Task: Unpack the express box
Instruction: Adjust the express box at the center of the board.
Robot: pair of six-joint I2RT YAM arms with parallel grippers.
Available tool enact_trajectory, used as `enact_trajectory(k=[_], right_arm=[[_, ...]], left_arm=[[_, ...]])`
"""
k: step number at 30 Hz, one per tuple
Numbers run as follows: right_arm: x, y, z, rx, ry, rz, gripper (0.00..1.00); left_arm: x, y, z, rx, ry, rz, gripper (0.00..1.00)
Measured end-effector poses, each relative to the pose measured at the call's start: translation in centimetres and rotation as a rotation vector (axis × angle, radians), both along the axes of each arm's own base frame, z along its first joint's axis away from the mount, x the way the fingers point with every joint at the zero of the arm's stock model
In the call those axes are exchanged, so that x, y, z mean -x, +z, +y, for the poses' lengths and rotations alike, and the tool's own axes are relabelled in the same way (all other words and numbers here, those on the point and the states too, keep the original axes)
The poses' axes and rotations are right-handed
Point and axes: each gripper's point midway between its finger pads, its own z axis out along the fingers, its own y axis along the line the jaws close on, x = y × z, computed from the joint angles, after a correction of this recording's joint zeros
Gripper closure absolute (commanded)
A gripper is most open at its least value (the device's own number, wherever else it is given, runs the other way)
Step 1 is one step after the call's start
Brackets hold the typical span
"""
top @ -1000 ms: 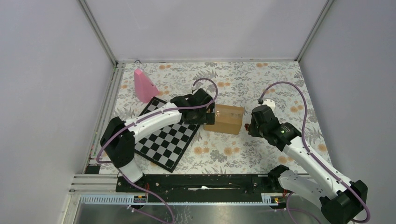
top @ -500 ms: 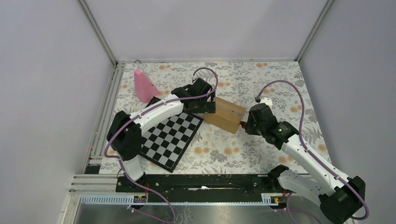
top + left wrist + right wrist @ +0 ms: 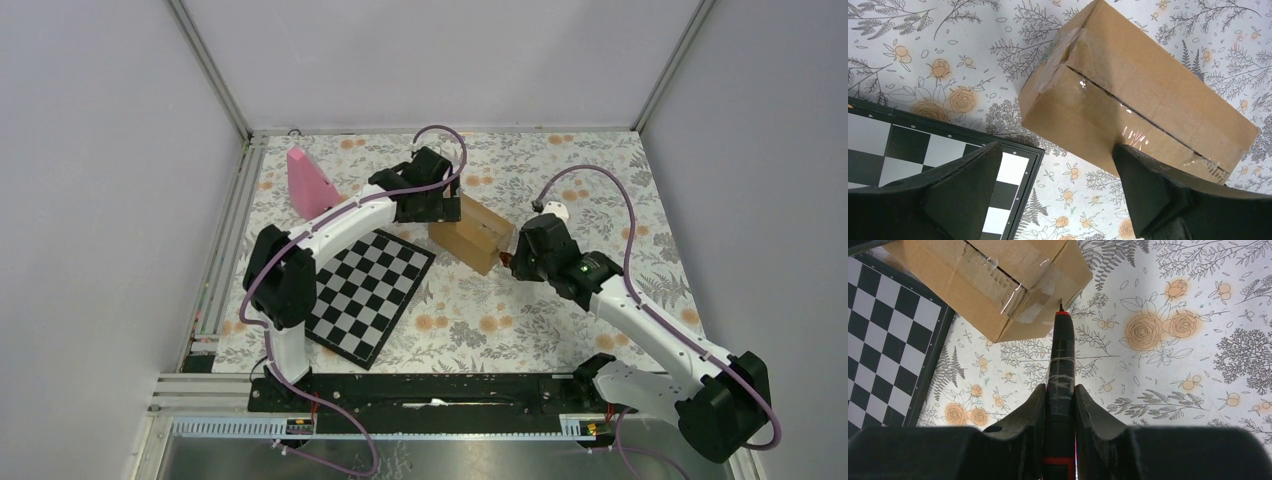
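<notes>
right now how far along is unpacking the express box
Done: the right gripper is shut on a black cutter. In hand: its tip sits at the taped end of the express box, while the left gripper hangs open by the box. Left: the tape along the seam looks uncut and the flaps shut, so cutting, opening and emptying remain.

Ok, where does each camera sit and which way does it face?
Top external: above, behind the bases, looking down on the floral table; left arm and right arm show.
Left wrist: on its arm, facing down at the express box; open left gripper shows.
Right wrist: facing the box's taped corner; right gripper holds a black tool.
All share box and chessboard.
</notes>
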Motion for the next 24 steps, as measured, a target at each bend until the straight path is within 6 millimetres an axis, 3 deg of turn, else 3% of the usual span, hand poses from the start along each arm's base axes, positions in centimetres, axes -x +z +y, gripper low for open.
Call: enact_trajectory(k=[8, 12, 15, 17, 20, 24], right_arm=[[0.1, 0.7, -1.2, 0.028, -0.028, -0.015, 1.0], [0.9, 3.5, -2.3, -0.036, -0.074, -0.107, 1.0], [1.7, 4.0, -3.2, -0.101, -0.125, -0.165, 1.0], [2.3, 3.1, -4.1, -0.144, -0.174, -0.174, 1.0], [2.8, 1.5, -5.8, -0.187, -0.265, -0.168, 1.0], [2.4, 1.1, -7.1, -0.269, -0.352, -0.188, 1.0]], left_arm=[[-0.3, 0.1, 1.1, -0.03, 0.022, -0.006, 0.05], [1.7, 0.8, 2.3, -0.007, 0.035, 0.01, 0.05], [3.8, 2.2, 2.9, 0.055, 0.035, 0.02, 0.04], [5.1, 3.8, 2.3, 0.135, 0.019, 0.027, 0.04], [5.5, 5.2, 1.0, 0.209, 0.0, 0.022, 0.03], [6.7, 5.8, -1.3, 0.294, -0.035, 0.058, 0.03]])
